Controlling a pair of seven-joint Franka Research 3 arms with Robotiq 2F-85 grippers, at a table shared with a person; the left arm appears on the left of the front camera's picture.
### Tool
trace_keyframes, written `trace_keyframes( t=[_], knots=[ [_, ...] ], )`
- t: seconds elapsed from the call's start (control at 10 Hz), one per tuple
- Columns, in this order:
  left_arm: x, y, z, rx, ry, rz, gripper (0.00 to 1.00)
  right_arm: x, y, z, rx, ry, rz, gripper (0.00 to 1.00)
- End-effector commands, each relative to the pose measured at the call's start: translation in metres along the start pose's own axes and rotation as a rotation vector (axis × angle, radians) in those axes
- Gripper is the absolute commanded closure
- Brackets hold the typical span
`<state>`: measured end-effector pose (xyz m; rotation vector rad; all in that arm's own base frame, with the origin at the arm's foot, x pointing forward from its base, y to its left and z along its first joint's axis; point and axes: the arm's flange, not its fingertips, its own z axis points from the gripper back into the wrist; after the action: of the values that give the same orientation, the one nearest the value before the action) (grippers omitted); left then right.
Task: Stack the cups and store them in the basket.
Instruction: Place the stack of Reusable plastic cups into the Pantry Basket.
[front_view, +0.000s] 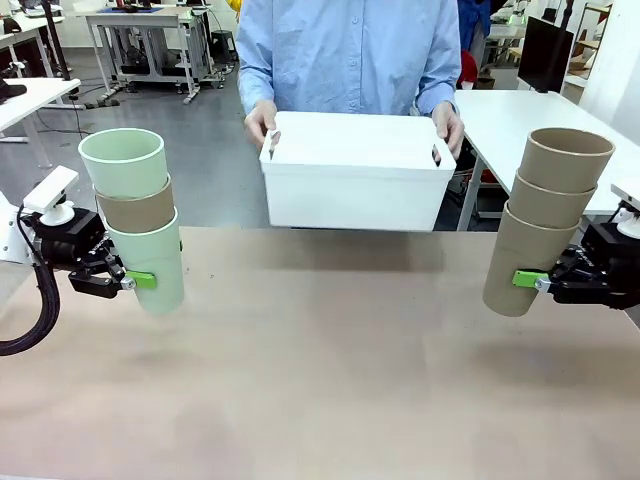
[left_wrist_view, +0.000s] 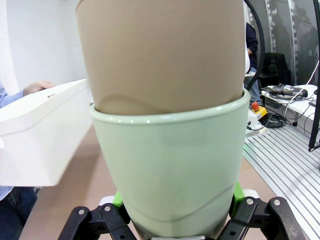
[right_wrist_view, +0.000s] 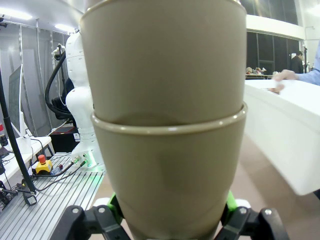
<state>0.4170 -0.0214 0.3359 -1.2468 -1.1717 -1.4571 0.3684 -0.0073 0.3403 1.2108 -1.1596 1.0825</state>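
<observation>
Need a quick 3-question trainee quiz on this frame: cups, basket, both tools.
1. True or false: the bottom cup of the left stack, gripped by the left tool, is brown.
2. How many cups are in the right stack, gripped by the right tool? A two; B three; C five.
3. Fill in: the white basket is held at the far side of the table by the person's two ____.
Key: 1 false, it is green. 2 B. 3 hands.
</observation>
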Motion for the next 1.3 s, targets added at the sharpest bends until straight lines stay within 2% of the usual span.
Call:
trace_keyframes(
  t=[0.0,1.2],
  knots=[
    [0.0059,0.0011,0.0003,-0.006,-0.008,-0.002,0.15,0.0036,0.0008,0.0007,0.001,-0.004,0.008,0.15],
    [0.0059,0.0011,0.0003,-0.006,-0.008,-0.002,0.15,0.0036,0.0008,0.0007,0.001,-0.004,0.008,0.15]
  ],
)
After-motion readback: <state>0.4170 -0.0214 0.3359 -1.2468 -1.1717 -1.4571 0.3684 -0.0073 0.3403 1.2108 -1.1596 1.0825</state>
